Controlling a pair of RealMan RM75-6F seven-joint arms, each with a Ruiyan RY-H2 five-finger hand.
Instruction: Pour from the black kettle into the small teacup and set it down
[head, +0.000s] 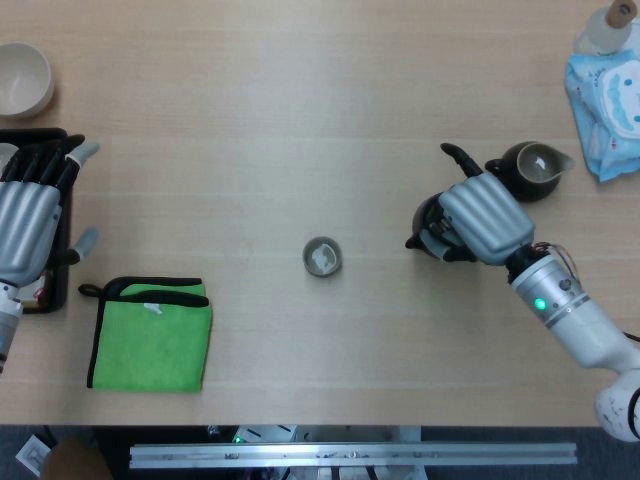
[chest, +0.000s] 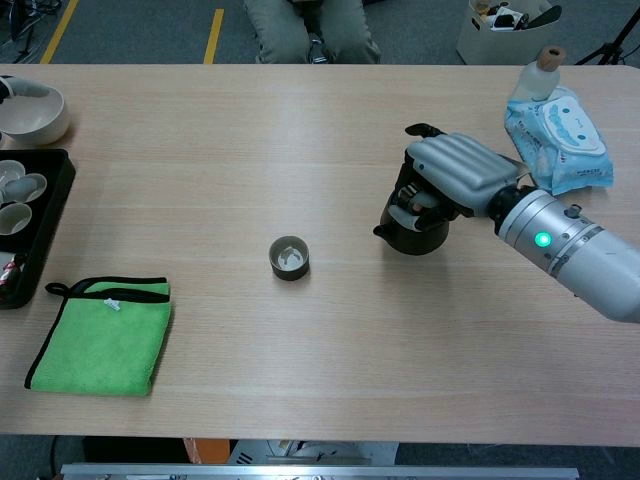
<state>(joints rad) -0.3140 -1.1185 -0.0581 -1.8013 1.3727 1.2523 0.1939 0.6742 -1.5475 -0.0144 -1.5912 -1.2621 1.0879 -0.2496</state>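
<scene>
Right hand (head: 482, 218) in the head view is curled around the black kettle (head: 428, 222), fingers wrapped over its top so only the dark body and a bit of spout show at the left of the palm. The kettle sits low over the table (head: 250, 120), well to the right of the small teacup (head: 322, 257), which stands alone near the middle with something pale in its bottom. Just beyond the hand is a dark pitcher (head: 530, 171) with a pale inside. At the far left the left hand (head: 30, 215) hovers over the black tray (head: 58, 290), its fingers apart and holding nothing. A green cloth (head: 150, 335) with a black edge lies below the tray, and a cream bowl (head: 22, 80) above it. Top right, a blue wipes pack (head: 608, 110) carries a cartoon face; its writing is too small to read. A bottle (head: 608, 28) stands beside it.

From the chest view, the right hand (chest: 455, 178) grips the kettle (chest: 412, 230), whose base looks to be on or just above the pale wood-grain tabletop; I cannot tell which. The teacup (chest: 289, 257) is well apart to its left. A green light glows on the wrist. Past the table edge are grey floor, a yellow line, a seated person's legs (chest: 310, 30) and a bin (chest: 500, 25).
</scene>
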